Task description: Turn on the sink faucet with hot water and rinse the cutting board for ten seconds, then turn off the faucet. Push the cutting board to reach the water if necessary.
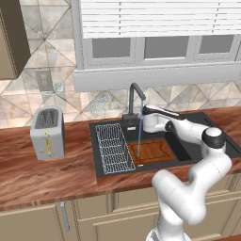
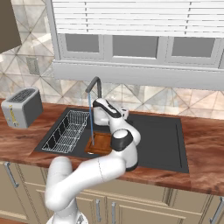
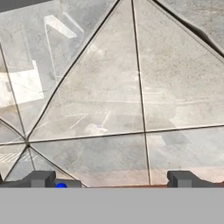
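The dark grey sink faucet (image 1: 136, 94) (image 2: 94, 84) stands at the back of the black sink (image 1: 96, 162) (image 2: 181, 131). A thin pale blue stream of water (image 1: 139, 134) (image 2: 91, 120) runs from its spout. It lands on the left part of the reddish-brown cutting board (image 1: 155, 151) (image 2: 103, 143), which lies flat in the basin. My white hand (image 1: 153, 122) (image 2: 104, 113) hovers just right of the faucet base, pointing at the tiled wall. In the hand view my gripper (image 3: 112, 180) is open, its fingertips (image 3: 41, 179) wide apart with nothing between them.
A silver wire rack (image 1: 113, 148) (image 2: 68, 131) fills the left side of the basin. A grey toaster (image 1: 47, 133) (image 2: 22, 107) stands on the wooden counter (image 1: 42, 174) to the left. The tiled backsplash (image 3: 109, 87) and a window sill rise behind the faucet.
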Available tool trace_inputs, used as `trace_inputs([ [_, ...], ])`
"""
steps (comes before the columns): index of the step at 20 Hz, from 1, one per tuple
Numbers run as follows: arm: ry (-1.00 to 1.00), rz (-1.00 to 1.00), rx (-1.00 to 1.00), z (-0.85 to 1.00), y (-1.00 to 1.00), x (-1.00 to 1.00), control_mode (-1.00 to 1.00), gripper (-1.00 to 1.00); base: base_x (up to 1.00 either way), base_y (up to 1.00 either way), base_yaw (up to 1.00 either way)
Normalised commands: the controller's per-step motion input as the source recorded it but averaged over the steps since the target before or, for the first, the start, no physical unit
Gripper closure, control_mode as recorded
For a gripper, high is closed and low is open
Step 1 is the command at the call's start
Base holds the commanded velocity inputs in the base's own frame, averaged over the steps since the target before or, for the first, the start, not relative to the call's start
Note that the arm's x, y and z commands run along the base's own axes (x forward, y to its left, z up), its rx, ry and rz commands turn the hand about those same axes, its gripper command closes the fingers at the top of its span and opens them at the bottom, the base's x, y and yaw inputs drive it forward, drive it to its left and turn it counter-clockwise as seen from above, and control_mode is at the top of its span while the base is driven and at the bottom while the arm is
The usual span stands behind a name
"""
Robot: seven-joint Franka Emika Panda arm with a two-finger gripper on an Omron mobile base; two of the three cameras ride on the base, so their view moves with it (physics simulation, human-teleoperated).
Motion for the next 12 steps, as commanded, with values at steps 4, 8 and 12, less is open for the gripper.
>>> trace_inputs([
  [4, 0.0, 0.0, 0.0, 0.0, -0.66, 0.0, -1.0, -1.0, 0.0, 0.0, 0.0],
  [8, 0.02, 0.0, 0.01, 0.0, -0.53, 0.0, -1.0, -1.0, 0.0, 0.0, 0.0],
  [12, 0.06, 0.0, 0.03, 0.12, -0.31, -0.03, -1.0, -1.0, 0.0, 0.0, 0.0],
])
